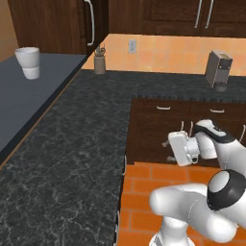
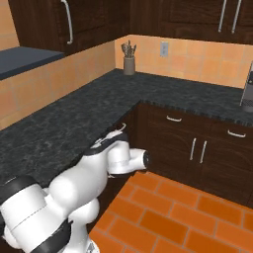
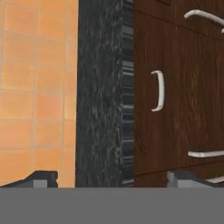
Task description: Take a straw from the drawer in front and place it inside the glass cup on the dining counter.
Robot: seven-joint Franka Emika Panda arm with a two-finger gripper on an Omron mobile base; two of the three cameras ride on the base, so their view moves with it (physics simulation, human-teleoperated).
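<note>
A shut dark brown drawer (image 1: 162, 112) with a slim silver bar handle sits under the black counter's back run, also seen in the right base view (image 2: 174, 123). My gripper (image 1: 168, 150) hovers over the orange floor in front of the cabinets, a little below this drawer. The hand view is rolled sideways, and the drawer (image 3: 175, 89) lies ahead with its handle upright in the picture. My gripper (image 3: 113, 178) is open, its fingertips (image 3: 41, 177) wide apart with nothing between them. The straw is hidden. The glass cup and the dining counter are at far left.
An L-shaped black speckled counter (image 1: 72, 144) runs along the left and back. On it stand a utensil holder (image 1: 99, 61) and a coffee machine (image 1: 218, 70). A white cup rests on a grey-blue top at far left. Cabinet doors (image 1: 186, 132) have vertical handles.
</note>
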